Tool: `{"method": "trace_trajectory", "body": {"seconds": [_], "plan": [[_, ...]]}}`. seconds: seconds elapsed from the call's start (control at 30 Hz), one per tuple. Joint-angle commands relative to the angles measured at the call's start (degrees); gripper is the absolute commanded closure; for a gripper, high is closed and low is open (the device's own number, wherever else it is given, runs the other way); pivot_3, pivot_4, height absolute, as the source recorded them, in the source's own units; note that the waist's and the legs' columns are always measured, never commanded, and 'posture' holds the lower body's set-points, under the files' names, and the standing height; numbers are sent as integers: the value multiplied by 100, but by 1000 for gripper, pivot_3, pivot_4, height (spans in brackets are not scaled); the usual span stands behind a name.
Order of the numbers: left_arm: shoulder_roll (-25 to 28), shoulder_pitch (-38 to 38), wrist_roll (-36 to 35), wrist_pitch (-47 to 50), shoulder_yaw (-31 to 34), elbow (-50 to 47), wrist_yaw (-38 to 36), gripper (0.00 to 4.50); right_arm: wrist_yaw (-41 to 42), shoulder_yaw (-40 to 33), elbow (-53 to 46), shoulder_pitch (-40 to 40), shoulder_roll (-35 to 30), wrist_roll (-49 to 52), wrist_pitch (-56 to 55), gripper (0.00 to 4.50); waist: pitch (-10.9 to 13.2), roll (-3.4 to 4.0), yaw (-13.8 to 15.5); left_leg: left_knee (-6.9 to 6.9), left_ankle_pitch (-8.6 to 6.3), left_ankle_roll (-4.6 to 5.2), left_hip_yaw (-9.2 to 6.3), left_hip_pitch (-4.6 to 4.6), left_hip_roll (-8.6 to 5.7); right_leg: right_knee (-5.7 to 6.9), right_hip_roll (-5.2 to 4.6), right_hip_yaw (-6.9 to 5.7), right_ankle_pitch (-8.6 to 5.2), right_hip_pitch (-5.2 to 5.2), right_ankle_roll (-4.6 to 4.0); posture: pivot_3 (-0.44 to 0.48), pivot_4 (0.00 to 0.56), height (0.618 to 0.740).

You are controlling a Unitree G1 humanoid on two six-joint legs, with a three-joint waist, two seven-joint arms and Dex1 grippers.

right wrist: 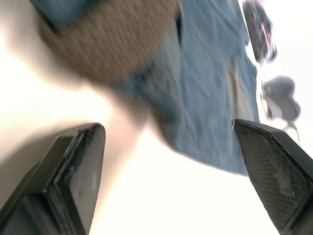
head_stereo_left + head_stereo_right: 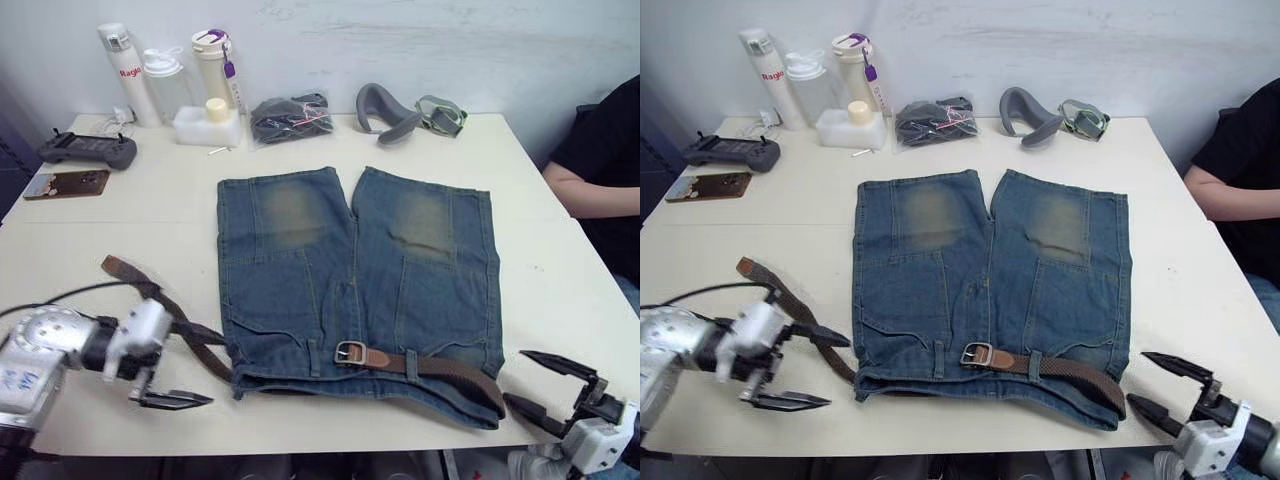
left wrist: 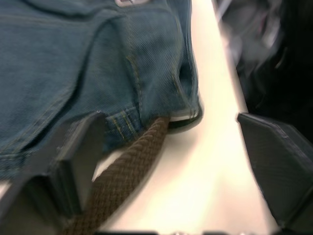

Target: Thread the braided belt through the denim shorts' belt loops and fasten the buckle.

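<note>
The denim shorts (image 2: 350,290) lie flat on the white table (image 2: 150,200), waistband toward me. The braided belt (image 2: 440,368) runs along the waistband under the belt loops (image 2: 409,362). Its silver buckle (image 2: 349,352) sits near the middle of the waist. The belt's free length (image 2: 150,295) trails out from the shorts' left side across the table, also seen as a brown woven strap (image 3: 127,181). My left gripper (image 2: 180,365) is open, beside that free length at the shorts' left corner. My right gripper (image 2: 545,385) is open, just off the shorts' right corner, holding nothing.
Bottles (image 2: 165,80), a white box (image 2: 207,125), a clear bag with a dark bundle (image 2: 290,118), a grey curved piece (image 2: 385,110) and goggles (image 2: 440,115) line the far edge. A controller (image 2: 88,150) and phone (image 2: 65,183) lie far left. A person's arm (image 2: 590,190) rests at right.
</note>
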Motion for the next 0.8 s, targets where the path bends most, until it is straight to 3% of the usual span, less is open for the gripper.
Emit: {"method": "trace_trajectory", "body": {"seconds": [0.03,0.2,0.27,0.3,0.43,0.53,0.67,0.8], "plan": [[362,-147,-829,1115,413,118,-447,28,-415,-105,757,-253,-370,-117,613,0,7,8,-11,1,-1,1,0,2,-3,-1,6,16,4,0,7,0,150,740],[-461,-1596,-1171,1488,562,613,716,28,-582,158,975,-1346,-660,262,1022,0,26,38,-23,3,2,-6,0,15,-4,9,10,27,-1,1,4,0,150,740],[-818,-1927,-966,1404,529,621,1180,28,-265,264,790,-1892,-614,866,1504,0,28,41,-58,1,14,-21,1,13,-2,39,11,25,30,-3,77,0,150,740],[-915,-1970,-891,1426,425,500,1274,28,76,422,481,-2094,-554,1264,1812,0,29,43,-89,1,21,-34,1,6,3,47,15,25,23,-1,73,0,150,740],[-1100,-1916,104,1002,-533,-109,1547,28,2055,1404,-2010,-2166,-243,3293,4610,0,31,44,-164,10,1,-110,2,-3,72,50,74,18,-4,-4,50,0,150,740],[-1378,-2197,669,940,-925,53,2094,28,2428,1663,-3253,-2204,-174,3864,6589,0,33,48,-115,29,-26,-148,1,-17,137,54,135,13,-21,-14,19,0,150,740],[-2161,-3172,1479,1153,-1359,977,3326,28,2480,1982,-3617,-3154,368,4259,8836,0,36,51,-19,93,-45,-133,0,-94,149,134,146,9,-31,-104,0,0,150,740],[-2763,-3834,2211,1017,-1670,1912,4007,28,2828,2423,-3030,-4022,798,3922,9827,0,36,51,23,120,-39,-128,0,-99,148,151,146,8,-9,-106,5,0,150,740]]}}
